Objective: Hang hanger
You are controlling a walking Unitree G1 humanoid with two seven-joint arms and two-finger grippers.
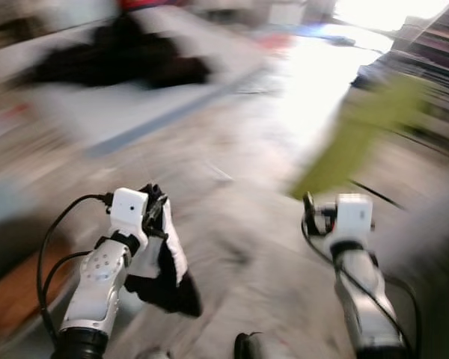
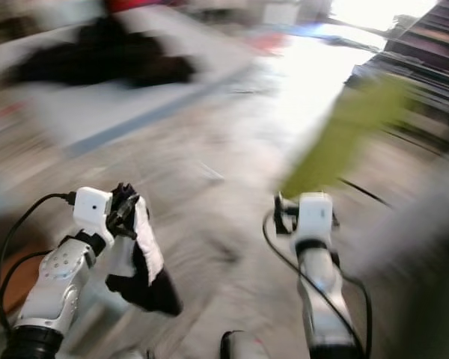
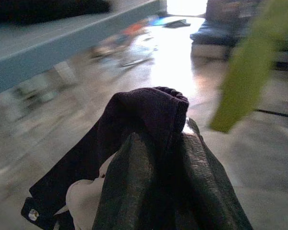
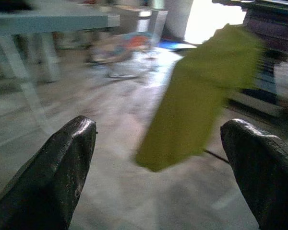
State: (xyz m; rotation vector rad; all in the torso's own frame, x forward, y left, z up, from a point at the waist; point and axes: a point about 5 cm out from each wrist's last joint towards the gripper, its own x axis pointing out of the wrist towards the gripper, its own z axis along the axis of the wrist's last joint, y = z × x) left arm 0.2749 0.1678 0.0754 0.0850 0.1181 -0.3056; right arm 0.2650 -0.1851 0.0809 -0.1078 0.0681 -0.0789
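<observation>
The left gripper [image 1: 156, 200] has its fingers [image 3: 201, 187] clamped on a soft black-and-white cloth garment [image 1: 165, 269], which bunches up over the fingertips in the left wrist view and droops limply below the wrist at about 6 o'clock of the hand in the head views. The right gripper [image 4: 165, 158] holds nothing; its two black fingers [image 4: 67, 163] stand wide apart, pointing toward a blurred yellow-green hanging cloth [image 4: 201, 91] that lies ahead at roughly 1 o'clock. No hanger can be made out with certainty; if one sits inside the held garment, the folds hide it.

Judging by the drape, the garment is light, floppy and not fragile, so it will sag and swing, and a hold near its top edge or a hanger's hook would likely control it best.

Farther out, the pale grey floor [image 1: 239, 194] is streaked with motion blur. A light grey tabletop [image 1: 135, 97] at 11 o'clock carries a dark heap of clothing [image 1: 120, 56]. Dark striped shelving or stairs [image 1: 434, 52] rises at 2 o'clock.
</observation>
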